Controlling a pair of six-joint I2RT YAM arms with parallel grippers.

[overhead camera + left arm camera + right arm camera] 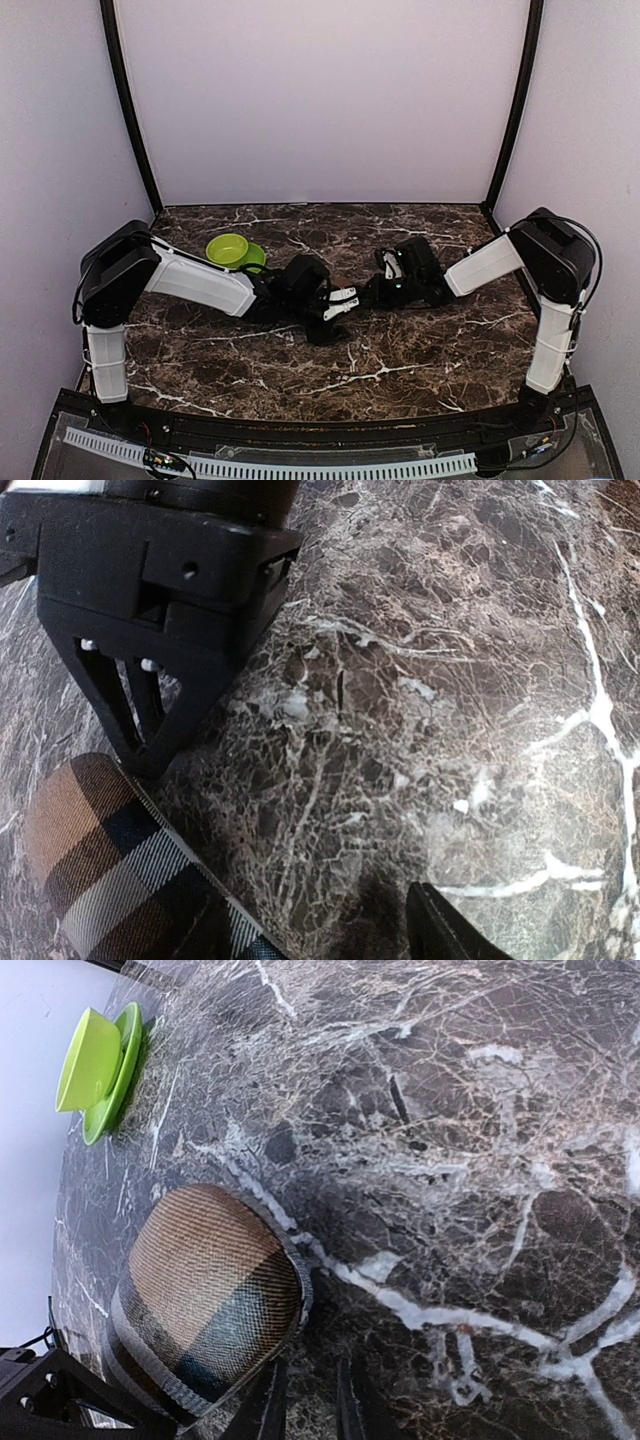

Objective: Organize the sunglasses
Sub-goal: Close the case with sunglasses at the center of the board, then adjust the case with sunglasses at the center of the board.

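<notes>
A dark brown marble tabletop with white veins [400,360] fills the floor of a small booth. Plain pale walls [320,100] close it in at the back and both sides, and a black corner post [125,100] rises on the left with a matching one on the right. A white slotted strip [270,465] runs along the near edge, below the arm bases.

Both arms reach inward and meet near the middle of the table. The brown plaid fabric sunglasses case [210,1280] lies flat on the marble there, an oval pouch with a grey edging.

The left gripper [280,828] stands spread, with bare marble between its black fingers. One fingertip sits at the edge of the case, which lies to the lower left in that wrist view.

The right gripper [305,1400] has its fingers drawn close, only a thin slit between them, right beside the case's rim. Whether they nip the rim cannot be told.

A lime green plastic bowl [228,247] rests on a green saucer [122,1075] toward the back left, well apart from the case.
</notes>
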